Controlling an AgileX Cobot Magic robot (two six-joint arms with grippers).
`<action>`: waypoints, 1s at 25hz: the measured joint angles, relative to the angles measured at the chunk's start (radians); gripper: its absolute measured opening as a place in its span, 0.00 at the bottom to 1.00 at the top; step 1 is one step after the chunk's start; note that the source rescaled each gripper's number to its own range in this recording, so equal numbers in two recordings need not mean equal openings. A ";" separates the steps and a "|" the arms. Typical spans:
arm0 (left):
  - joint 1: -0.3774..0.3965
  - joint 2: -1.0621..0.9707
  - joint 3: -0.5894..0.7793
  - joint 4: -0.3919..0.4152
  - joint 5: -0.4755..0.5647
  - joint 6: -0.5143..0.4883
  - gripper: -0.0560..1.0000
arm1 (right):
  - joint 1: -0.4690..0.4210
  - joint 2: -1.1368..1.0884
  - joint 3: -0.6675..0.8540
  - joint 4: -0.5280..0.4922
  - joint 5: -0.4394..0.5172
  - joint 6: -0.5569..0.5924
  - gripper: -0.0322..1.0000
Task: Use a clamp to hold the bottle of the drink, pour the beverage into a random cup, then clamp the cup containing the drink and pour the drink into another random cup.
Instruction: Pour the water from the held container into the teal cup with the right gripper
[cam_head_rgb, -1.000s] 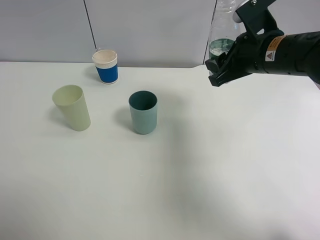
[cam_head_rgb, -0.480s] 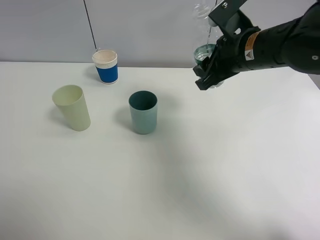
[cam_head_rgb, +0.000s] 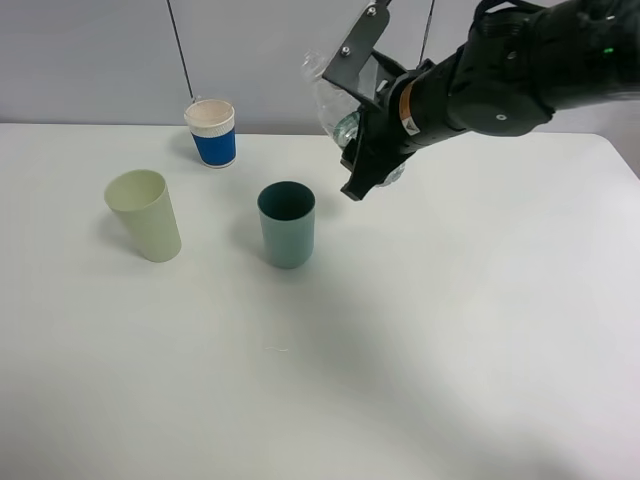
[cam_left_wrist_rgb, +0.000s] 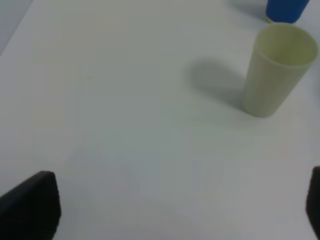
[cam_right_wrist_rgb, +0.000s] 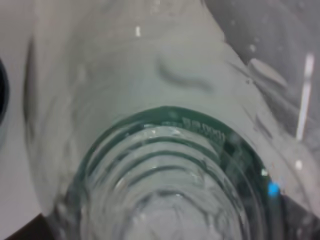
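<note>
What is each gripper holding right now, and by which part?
The right gripper holds the bottle by its lower body, with the bottle tilted. The left gripper is open and holds nothing.

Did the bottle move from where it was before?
Yes. The bottle has gone left in the high view, carried in the right hand, and is now much closer to the teal cup, which stayed put.

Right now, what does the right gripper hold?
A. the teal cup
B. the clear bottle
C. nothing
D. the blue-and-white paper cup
B: the right gripper is shut on the clear bottle, raised off the table, while the teal cup stands untouched.
</note>
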 joint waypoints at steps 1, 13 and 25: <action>0.000 0.000 0.000 0.000 0.000 0.000 1.00 | 0.009 0.013 -0.015 -0.023 0.016 0.004 0.05; 0.000 0.000 0.000 0.000 0.000 0.000 1.00 | 0.068 0.117 -0.109 -0.233 0.116 0.007 0.05; 0.000 0.000 0.000 0.000 0.000 0.000 1.00 | 0.078 0.126 -0.110 -0.450 0.183 -0.013 0.05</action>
